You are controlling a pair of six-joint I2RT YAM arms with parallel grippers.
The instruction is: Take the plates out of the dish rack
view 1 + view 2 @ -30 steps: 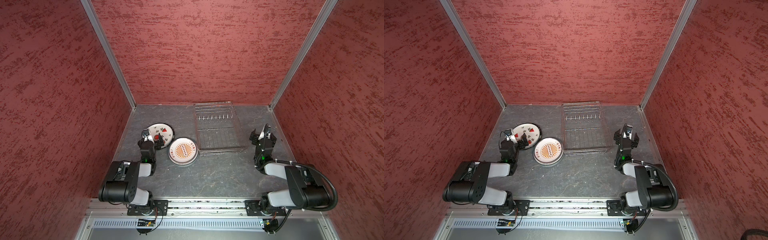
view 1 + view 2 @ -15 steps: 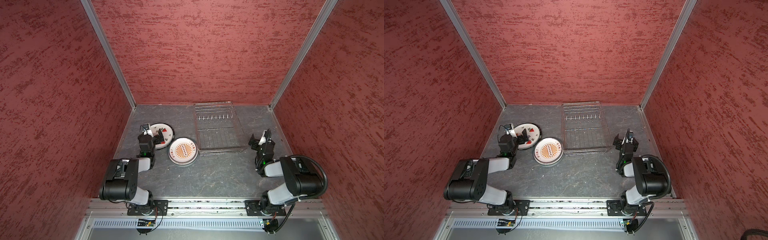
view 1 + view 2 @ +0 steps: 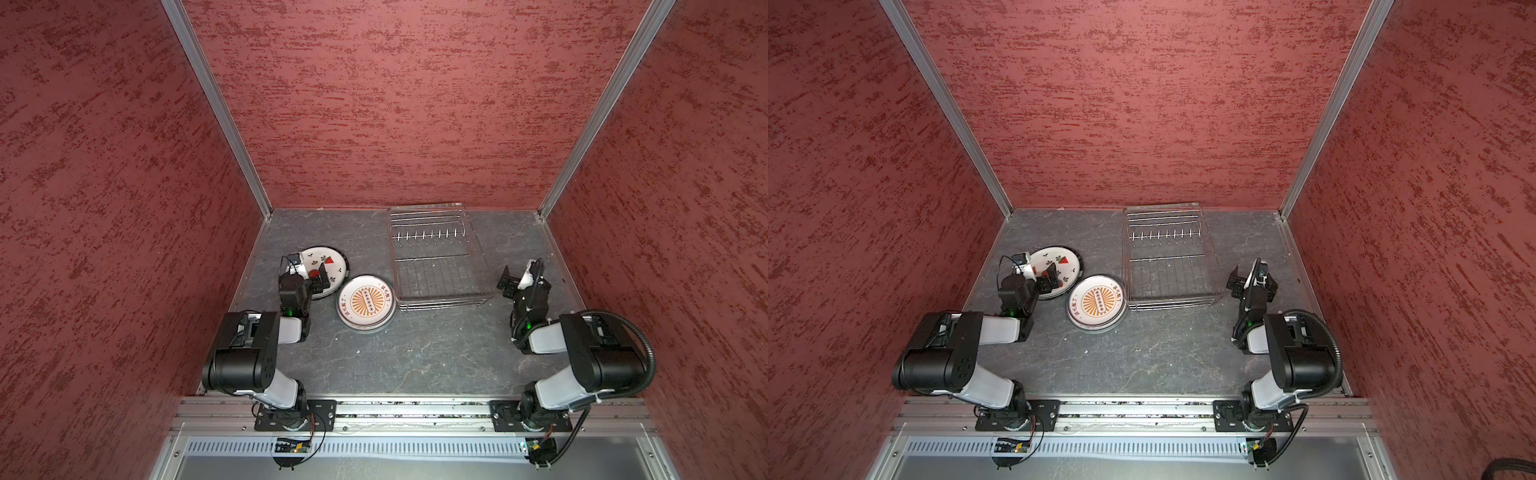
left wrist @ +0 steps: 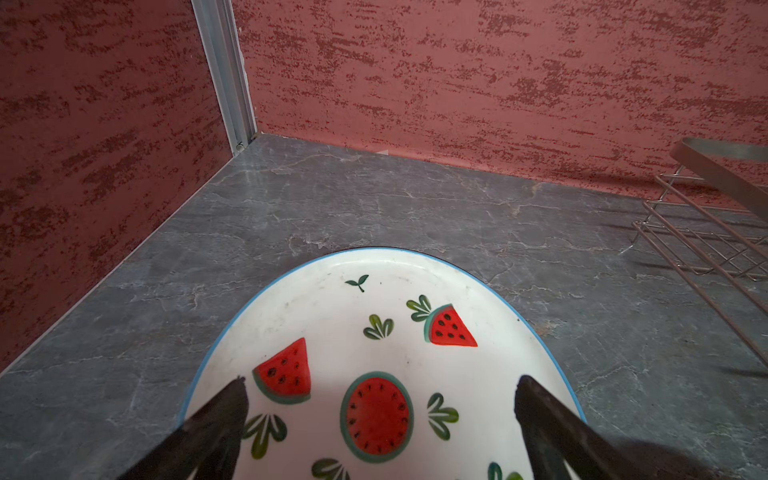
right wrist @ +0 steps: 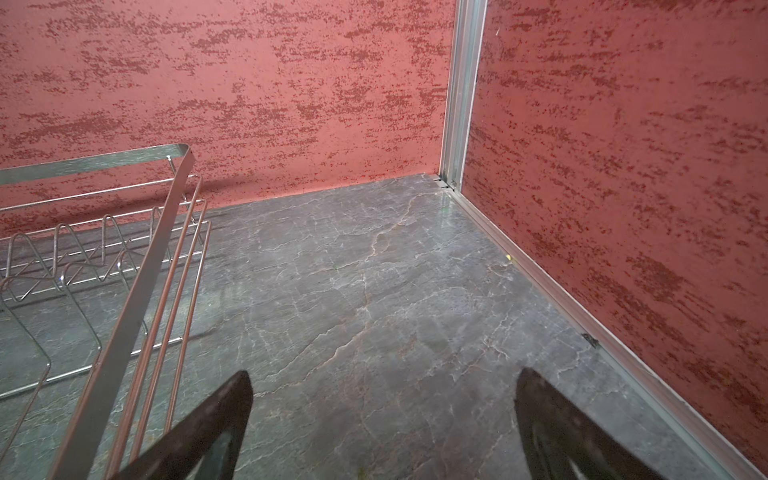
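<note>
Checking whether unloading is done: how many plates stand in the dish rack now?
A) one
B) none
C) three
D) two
B: the dish rack shows only bare wires and prongs in both top views, while the watermelon plate and the sunburst plate lie on the table beside it.

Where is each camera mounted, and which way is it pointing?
Both top views: high at the front, looking down on the dish rack, watermelon plate and sunburst plate; left arm and right arm show.
Left wrist: on the left arm, facing the back left corner over the watermelon plate; only the open left gripper shows.
Right wrist: on the right arm, facing the back right corner; only the open right gripper shows.
Shared: both wrist views catch the dish rack.
</note>
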